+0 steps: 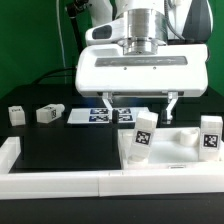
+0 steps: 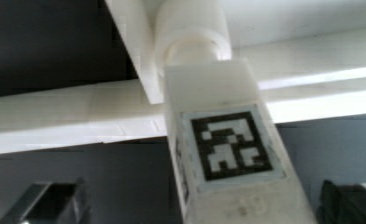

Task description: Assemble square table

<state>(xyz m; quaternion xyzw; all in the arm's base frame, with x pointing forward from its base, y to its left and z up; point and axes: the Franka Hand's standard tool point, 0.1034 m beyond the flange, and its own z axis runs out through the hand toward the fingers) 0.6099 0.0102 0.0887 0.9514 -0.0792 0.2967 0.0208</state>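
The white square table top (image 1: 176, 156) lies at the front right of the exterior view. Two white legs stand on it, a leaning one with a tag near its left corner (image 1: 142, 136) and an upright one at the right (image 1: 209, 137). Two loose legs lie on the black mat at the left (image 1: 15, 114) (image 1: 48, 114). My gripper (image 1: 140, 103) hangs open just above and behind the left standing leg. In the wrist view that leg (image 2: 224, 140) stands between my dark fingers (image 2: 55, 203), with a gap on each side. My gripper (image 2: 201, 205) holds nothing.
The marker board (image 1: 98, 116) lies on the mat behind the gripper. Long white border bars run along the front (image 1: 60, 182) and the left (image 1: 8, 152). White table parts cross behind the leg in the wrist view (image 2: 64, 112).
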